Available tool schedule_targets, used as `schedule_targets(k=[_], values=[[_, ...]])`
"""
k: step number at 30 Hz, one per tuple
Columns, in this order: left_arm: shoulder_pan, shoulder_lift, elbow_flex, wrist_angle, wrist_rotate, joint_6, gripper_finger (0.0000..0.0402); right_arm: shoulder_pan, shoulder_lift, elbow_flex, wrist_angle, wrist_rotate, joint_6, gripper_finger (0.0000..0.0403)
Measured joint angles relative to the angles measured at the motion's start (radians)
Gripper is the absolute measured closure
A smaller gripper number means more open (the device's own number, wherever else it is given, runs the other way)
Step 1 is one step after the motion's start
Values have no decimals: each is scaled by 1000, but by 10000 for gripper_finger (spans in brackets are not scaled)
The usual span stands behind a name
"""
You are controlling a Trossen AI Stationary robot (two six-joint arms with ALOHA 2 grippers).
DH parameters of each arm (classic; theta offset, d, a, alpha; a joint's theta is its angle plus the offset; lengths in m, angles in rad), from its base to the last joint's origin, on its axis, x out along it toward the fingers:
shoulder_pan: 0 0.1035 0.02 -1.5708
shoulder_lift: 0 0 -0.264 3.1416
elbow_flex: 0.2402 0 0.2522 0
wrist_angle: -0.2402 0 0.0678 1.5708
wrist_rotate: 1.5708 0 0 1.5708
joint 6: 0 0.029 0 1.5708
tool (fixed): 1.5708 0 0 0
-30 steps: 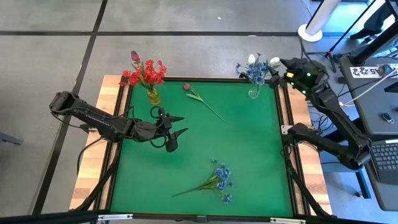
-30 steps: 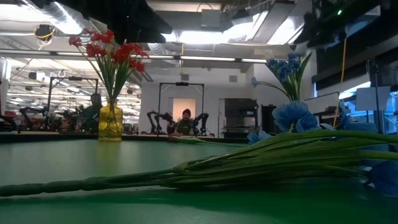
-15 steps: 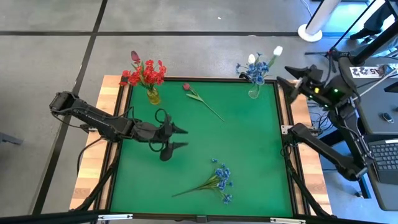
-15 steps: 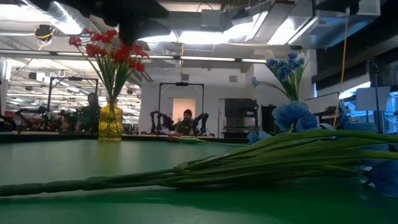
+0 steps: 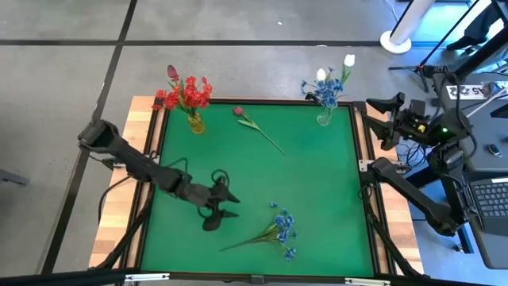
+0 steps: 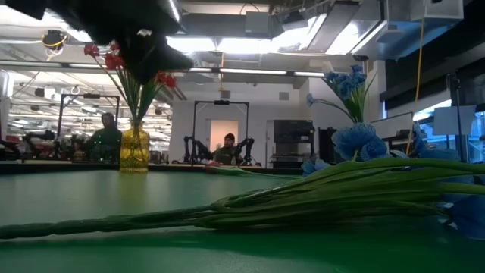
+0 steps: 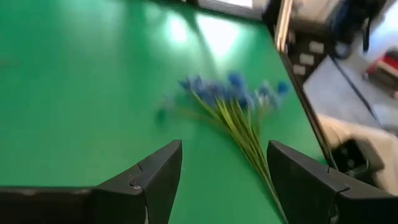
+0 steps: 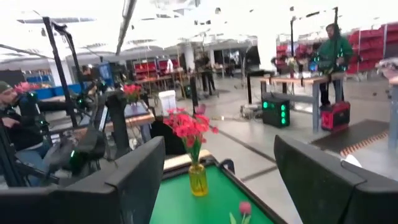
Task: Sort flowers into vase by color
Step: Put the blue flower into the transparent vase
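A blue blossom bunch (image 5: 276, 230) lies flat on the green mat near the front, and also shows in the left wrist view (image 7: 230, 99) and the low view (image 6: 341, 196). My left gripper (image 5: 228, 208) is open and empty just to its left, fingers pointing at it. A red-pink tulip (image 5: 255, 127) lies on the mat at the back. Red blossoms stand in a yellow vase (image 5: 194, 121). Blue blossoms and two white tulips stand in a clear vase (image 5: 324, 117). My right gripper (image 5: 377, 121) is open and empty over the table's right border.
The mat has a raised dark frame (image 5: 359, 171) with wooden borders (image 5: 119, 199). The yellow vase (image 8: 198, 178) also shows in the right wrist view. People and other robot stations stand in the room beyond (image 6: 227, 148). Bare mat lies in the middle (image 5: 309, 183).
My left gripper has gone toward the table's near edge, toward the blue bunch, staying open. My right gripper has drawn back from the clear vase toward the right and near edges, over the table's right border; a white tulip now stands upright in that vase.
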Motion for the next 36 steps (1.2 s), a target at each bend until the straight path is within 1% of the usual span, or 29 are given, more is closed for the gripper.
schedule_targets(k=[4, 10, 15, 18, 21, 23, 31, 33, 36], values=[[-37, 117, 87, 5, 1, -20, 173, 0, -26, -8, 15, 0, 21, 104], [-40, 245, 222, -8, 22, -13, 173, 0, 17, -82, 159, -44, 76, 104], [-40, 308, 273, -52, 17, -36, 173, 5, 63, -167, 286, -44, 87, 104], [-37, 334, 280, -61, 15, -39, 173, 63, 91, -221, 411, -10, 108, 104], [-27, 352, 280, -63, 15, -46, 173, 173, 116, -259, 537, 94, 101, 104], [-20, 353, 280, -69, 15, -48, 173, 262, 148, -266, 587, 173, 69, 104], [-17, 353, 280, -87, 13, -71, 173, 685, 348, -268, 683, 548, -128, 104], [-28, 353, 280, -124, 12, -70, 173, 769, 386, -261, 687, 627, -170, 104], [-50, 353, 280, -134, -8, -72, 173, 867, 421, -233, 676, 727, -228, 104]])
